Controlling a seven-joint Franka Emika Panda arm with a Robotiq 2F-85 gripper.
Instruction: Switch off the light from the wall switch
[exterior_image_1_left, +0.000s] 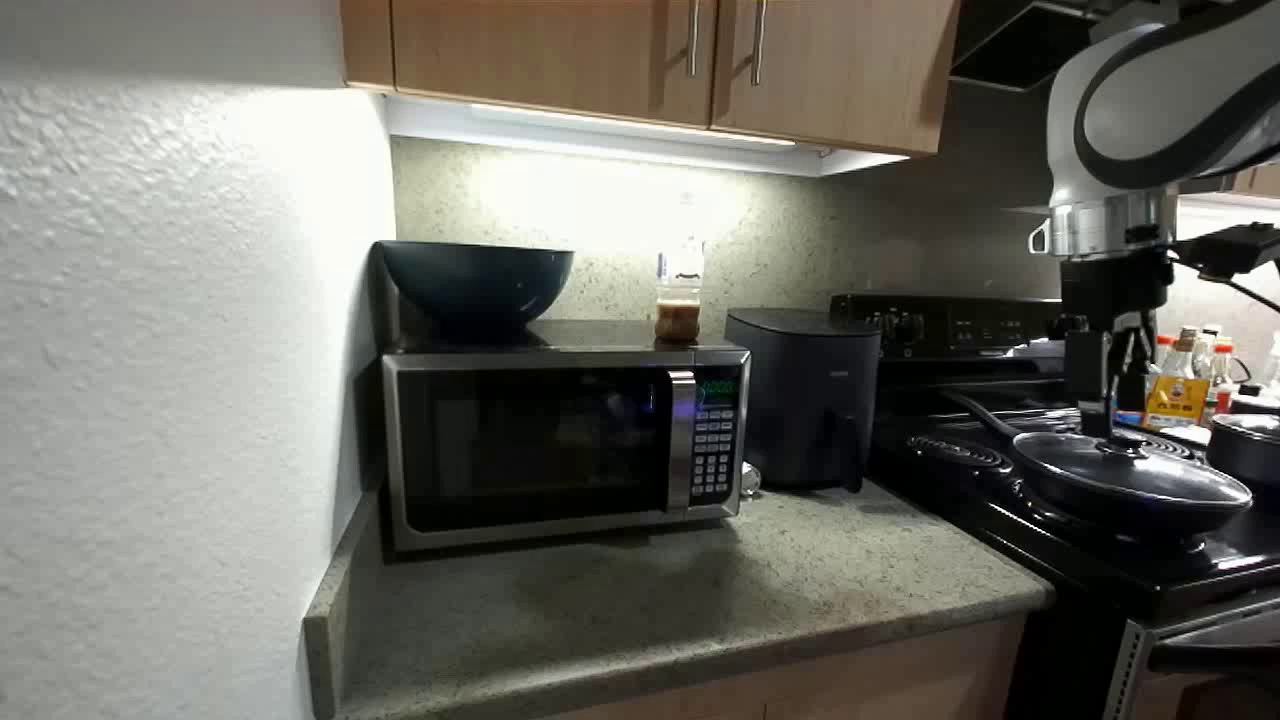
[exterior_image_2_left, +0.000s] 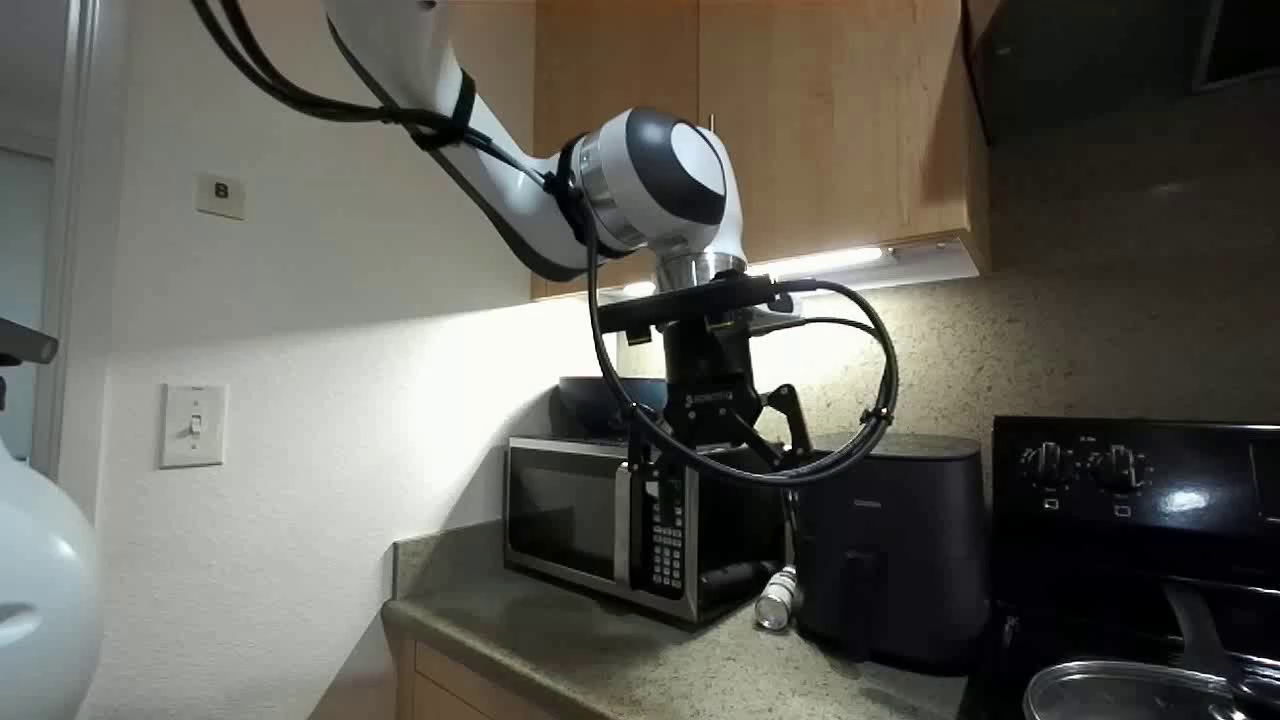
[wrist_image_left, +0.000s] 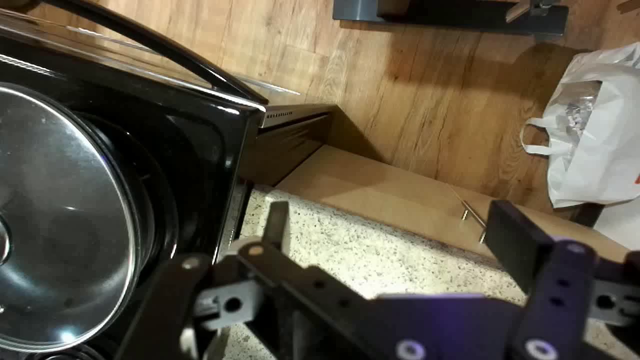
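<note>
End effector (wrist_image_left: 396, 235): we see it spread, gripping nothing.
Wall switch (exterior_image_2_left: 195, 440): on the white wall (exterior_image_2_left: 290, 480), well apart from our end effector.
Toggle (exterior_image_2_left: 196, 424): we could straddle it with fingers (wrist_image_left: 517, 240) this wide.
Cable loop (exterior_image_2_left: 892, 380): could snag the microwave (exterior_image_2_left: 565, 510) if we swing low.

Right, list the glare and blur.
In an exterior view, the under-cabinet light washes out the backsplash behind the bottle; in an exterior view, glare bleaches part of the wall, sparing the switch; in the wrist view, the lid catches a bright glint and the fingers look blurred.
</note>
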